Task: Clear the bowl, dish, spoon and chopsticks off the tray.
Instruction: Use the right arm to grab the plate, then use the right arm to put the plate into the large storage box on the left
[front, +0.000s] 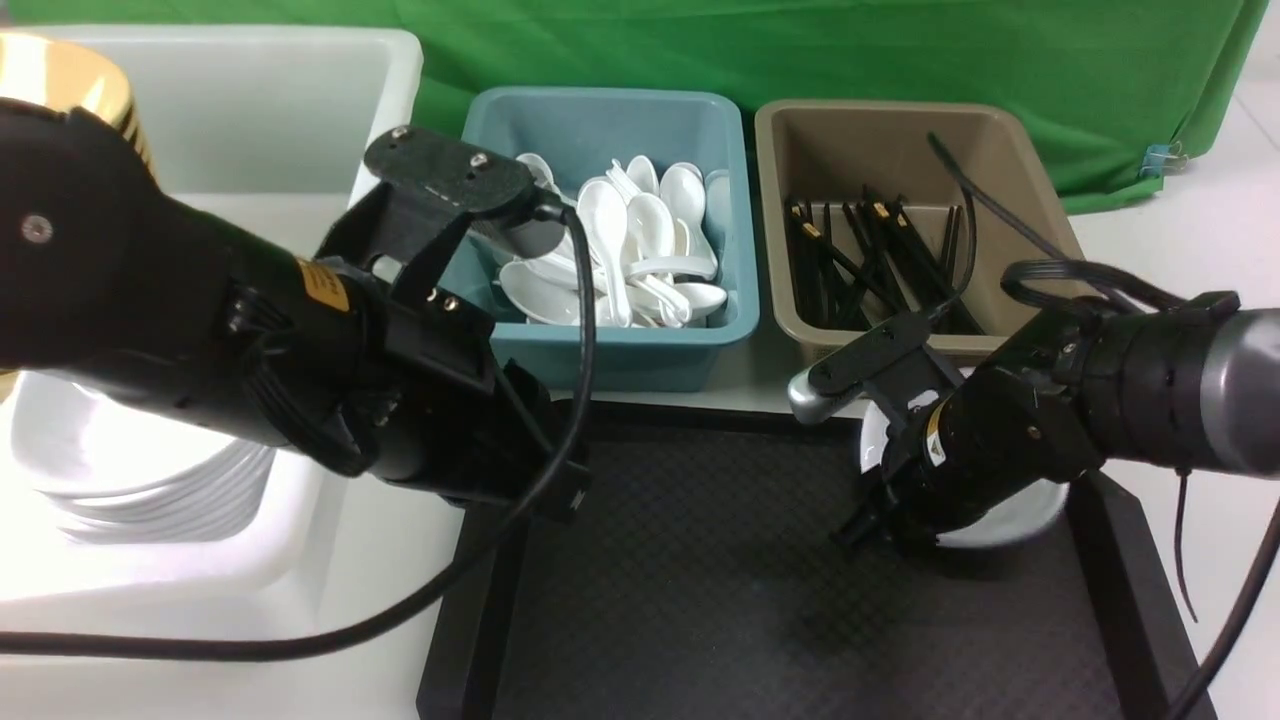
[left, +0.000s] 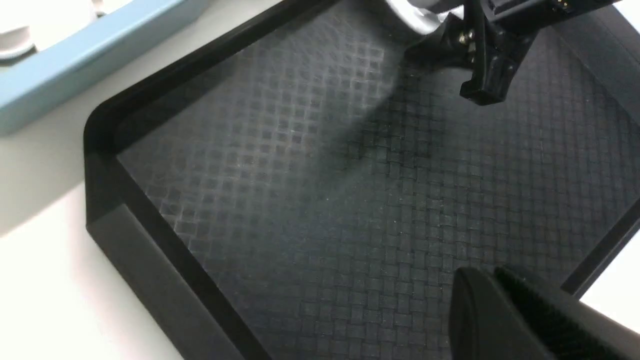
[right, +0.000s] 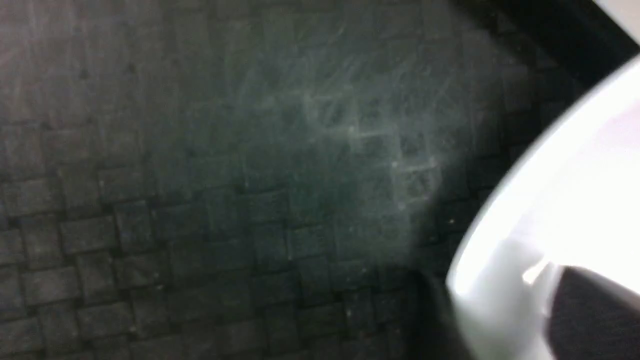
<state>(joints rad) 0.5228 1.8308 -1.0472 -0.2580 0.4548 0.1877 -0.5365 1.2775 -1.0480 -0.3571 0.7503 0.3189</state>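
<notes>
The black tray (front: 700, 600) (left: 300, 200) (right: 200, 200) has one white dish (front: 1020, 510) (right: 575, 175) at its right rear corner. My right gripper (front: 880, 520) (left: 482, 92) (right: 500, 310) is low over the dish's rim. One dark finger (right: 590, 315) is inside the dish, but blur hides the other. My left gripper (front: 565, 490) (left: 475, 280) is shut and empty, hovering above the tray's left rear corner. A glossy yellow stack (front: 60, 80) shows at the far left behind my left arm. No spoon or chopsticks lie on the tray.
Behind the tray, a teal tub (front: 610, 340) holds several white spoons (front: 640, 250). Beside it, a brown tub (front: 790, 200) holds several black chopsticks (front: 870, 250). A white tub (front: 300, 100) on the left holds a stack of white dishes (front: 150, 480). Green cloth hangs at the back.
</notes>
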